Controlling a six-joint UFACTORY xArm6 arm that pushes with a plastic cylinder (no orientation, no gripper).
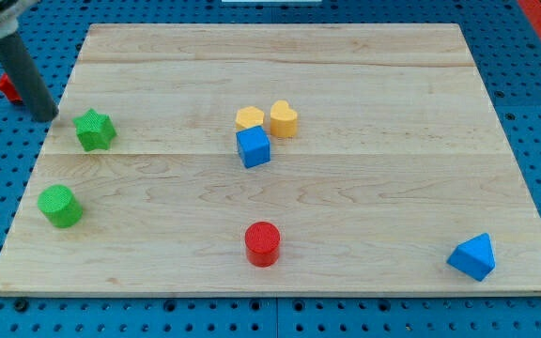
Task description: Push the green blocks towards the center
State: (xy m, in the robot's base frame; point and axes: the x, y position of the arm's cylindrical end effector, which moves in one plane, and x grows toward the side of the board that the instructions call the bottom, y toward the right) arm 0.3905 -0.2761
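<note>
A green star block (94,130) lies near the board's left edge, in the upper half. A green cylinder (60,206) lies below it, near the left edge. My tip (49,118) stands on the board's left edge, just left of the green star, with a small gap between them. The dark rod rises from the tip toward the view's top left.
A yellow hexagon (249,117), a yellow heart (284,119) and a blue cube (253,147) cluster near the board's middle. A red cylinder (262,243) lies at bottom centre. A blue triangular block (471,256) lies at bottom right. A red block (7,87) lies off the board behind the rod.
</note>
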